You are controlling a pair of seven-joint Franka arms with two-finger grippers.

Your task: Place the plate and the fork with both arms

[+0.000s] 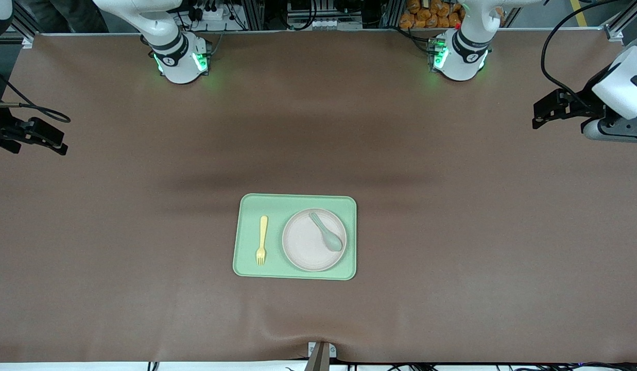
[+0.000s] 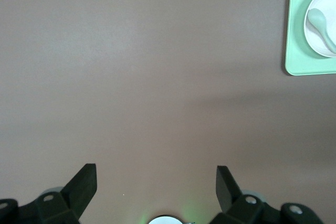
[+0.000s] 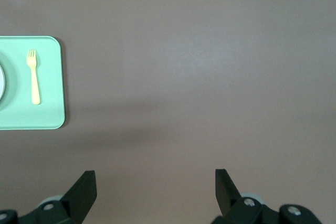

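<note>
**Q:** What lies on the table, and where?

**A:** A rectangular light-green tray (image 1: pixel 295 200) with rounded corners sits at the lower centre of the front view, on a brown table covering (image 1: pixel 452 232). On it lie a small round off-white plate (image 1: pixel 308 245) with a raised rim and, beside the plate toward the right arm's end of the table, a small pale yellow plastic fork (image 1: pixel 262 240), tines toward the front camera. A grey-green spoon (image 1: pixel 327 233) rests across the plate.

**Q:** Where are the grippers, and how do the fingers stand?

**A:** The left gripper (image 2: pixel 156 179) hangs over bare covering at the left arm's end of the table, at the right edge of the front view. The right gripper (image 3: pixel 156 181) hangs over bare covering at the right arm's end, at the left edge of the front view. In each wrist view the two black fingers stand wide apart with nothing between them. Both arms wait well apart from the tray.

**Q:** What is cut off or hard to make out?

**A:** The left wrist view shows only a corner of the tray, part of the plate and the spoon at its upper right. The right wrist view cuts the plate to a sliver at its left edge. In the front view both arms run out of the frame.
</note>
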